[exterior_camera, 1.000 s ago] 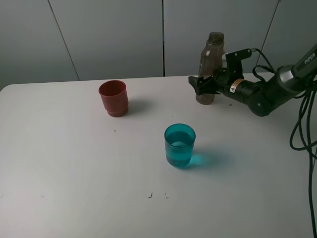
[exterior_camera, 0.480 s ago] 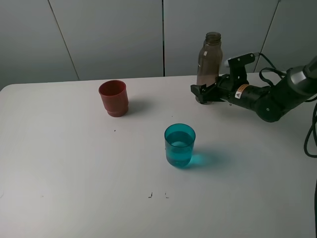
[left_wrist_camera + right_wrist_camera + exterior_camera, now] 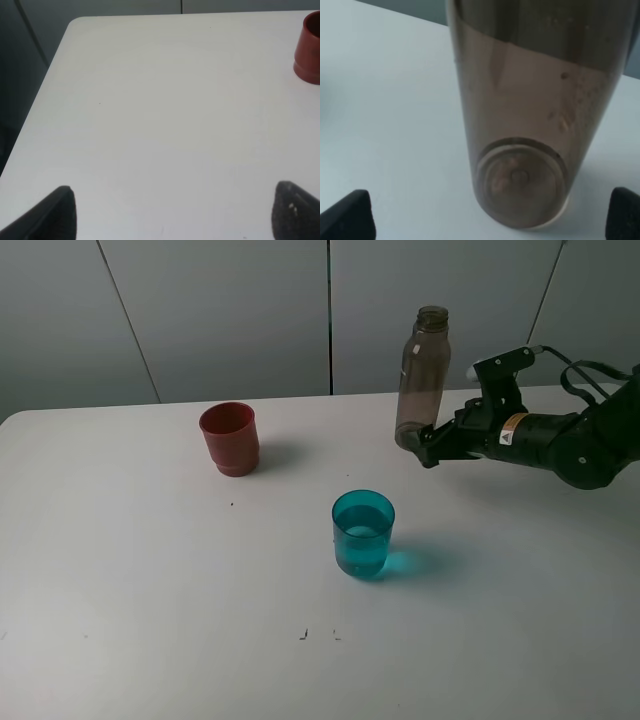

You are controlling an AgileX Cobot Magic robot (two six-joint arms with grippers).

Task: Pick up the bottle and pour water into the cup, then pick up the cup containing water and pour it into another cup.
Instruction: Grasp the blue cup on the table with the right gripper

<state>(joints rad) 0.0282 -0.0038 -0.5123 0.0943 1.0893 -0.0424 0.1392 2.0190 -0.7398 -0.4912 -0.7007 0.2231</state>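
Observation:
The smoky grey-brown bottle [image 3: 421,377] stands upright and uncapped at the back right of the white table [image 3: 150,590]. My right gripper [image 3: 428,446] is open, low at the bottle's base on its right side, and holds nothing. In the right wrist view the bottle [image 3: 525,115] fills the space just ahead of the wide-apart fingertips [image 3: 346,216]. The teal cup [image 3: 363,532] stands in the middle with water in it. Another cup [image 3: 229,438], red-brown, stands at the back left and shows at the edge of the left wrist view [image 3: 309,50]. My left gripper [image 3: 172,215] is open over bare table.
Grey wall panels [image 3: 250,310] rise behind the table's far edge. The right arm's cables [image 3: 600,368] hang at the far right. The table's corner and a dark drop [image 3: 20,75] show in the left wrist view.
The right gripper, open throughout, has drawn back to the right from around the bottle's lower part. The bottle stays standing, and the cups have not moved.

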